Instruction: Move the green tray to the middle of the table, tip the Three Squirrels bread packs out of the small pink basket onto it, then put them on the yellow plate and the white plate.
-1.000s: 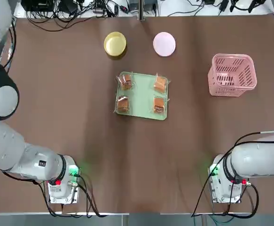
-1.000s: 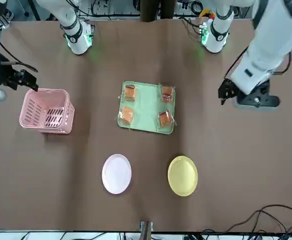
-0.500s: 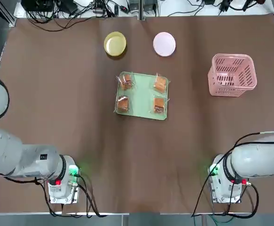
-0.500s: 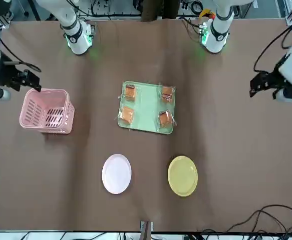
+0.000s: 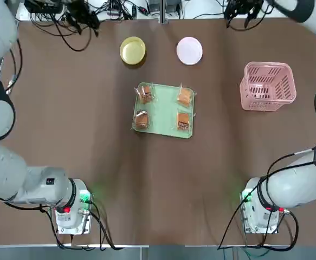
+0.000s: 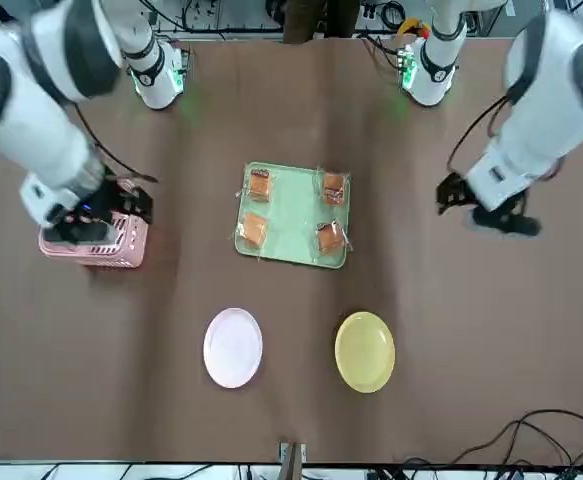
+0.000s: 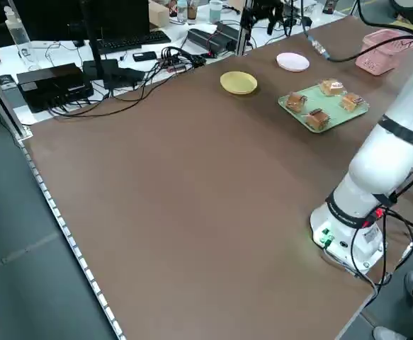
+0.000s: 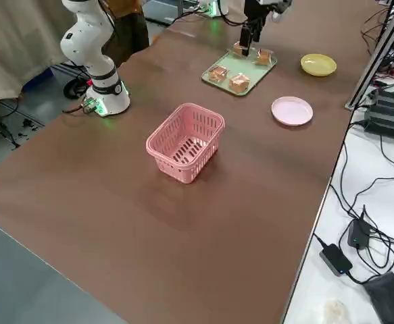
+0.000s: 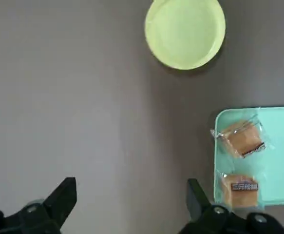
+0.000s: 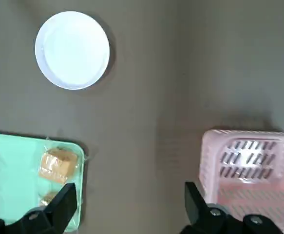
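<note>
The green tray [image 5: 163, 108] lies at the middle of the table [image 5: 82, 135] with several bread packs [image 5: 145, 94] on it, one near each corner. Beyond it sit the yellow plate [image 5: 132, 51] and the white plate [image 5: 189, 50], both bare. The small pink basket [image 5: 268, 85] stands upright to the right, with nothing inside. My left gripper [image 9: 131, 195] hangs open high above the table, left of the tray [image 9: 278, 146] and near the yellow plate [image 9: 185, 32]. My right gripper [image 10: 129, 202] hangs open between the tray [image 10: 15, 165] and the basket [image 10: 251, 165].
The two arm bases [image 5: 71, 212] [image 5: 260, 211] stand at the near edge. Cables and black boxes [image 7: 54, 81] lie on the white bench past the far edge.
Both arms have swung in from the table's sides. The right gripper now hangs by the pink basket; the left has come in toward the tray. Tray, packs, plates and basket have not moved.
</note>
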Controlling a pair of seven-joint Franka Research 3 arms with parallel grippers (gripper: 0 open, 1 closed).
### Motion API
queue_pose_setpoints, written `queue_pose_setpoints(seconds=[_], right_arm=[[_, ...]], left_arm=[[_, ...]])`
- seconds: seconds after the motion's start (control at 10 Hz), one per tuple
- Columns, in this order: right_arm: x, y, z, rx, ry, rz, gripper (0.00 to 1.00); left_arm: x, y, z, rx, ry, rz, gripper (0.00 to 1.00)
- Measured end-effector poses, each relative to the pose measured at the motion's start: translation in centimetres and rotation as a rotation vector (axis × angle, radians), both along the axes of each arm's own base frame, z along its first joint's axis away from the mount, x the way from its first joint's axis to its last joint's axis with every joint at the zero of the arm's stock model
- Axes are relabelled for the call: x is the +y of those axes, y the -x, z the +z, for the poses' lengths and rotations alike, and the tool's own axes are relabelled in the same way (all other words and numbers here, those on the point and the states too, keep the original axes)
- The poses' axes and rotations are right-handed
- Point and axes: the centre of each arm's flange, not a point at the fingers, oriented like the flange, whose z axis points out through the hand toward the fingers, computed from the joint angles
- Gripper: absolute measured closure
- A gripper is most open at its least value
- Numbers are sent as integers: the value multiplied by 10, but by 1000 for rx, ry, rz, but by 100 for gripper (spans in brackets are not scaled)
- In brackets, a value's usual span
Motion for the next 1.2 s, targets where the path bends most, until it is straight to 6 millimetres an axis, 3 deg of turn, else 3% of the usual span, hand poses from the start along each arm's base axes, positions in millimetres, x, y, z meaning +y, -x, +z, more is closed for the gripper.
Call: queue_pose_setpoints(seconds=[0.2,0.4,0.6,0.7,0.9,1.2], right_arm=[[30,4,-43,4,0,-27,3],[73,18,-83,5,1,-67,4],[118,38,-124,3,-1,-135,4],[140,50,-144,4,-1,-168,4],[173,68,-181,8,-1,-204,5],[192,87,-234,-18,-26,-246,5]], left_arm=[[-52,5,-53,25,31,60,0],[-128,17,-117,41,91,178,0],[-201,43,-181,38,110,263,0],[-221,52,-203,28,102,293,0],[-235,53,-236,24,72,340,0],[-241,52,-266,33,40,338,0]])
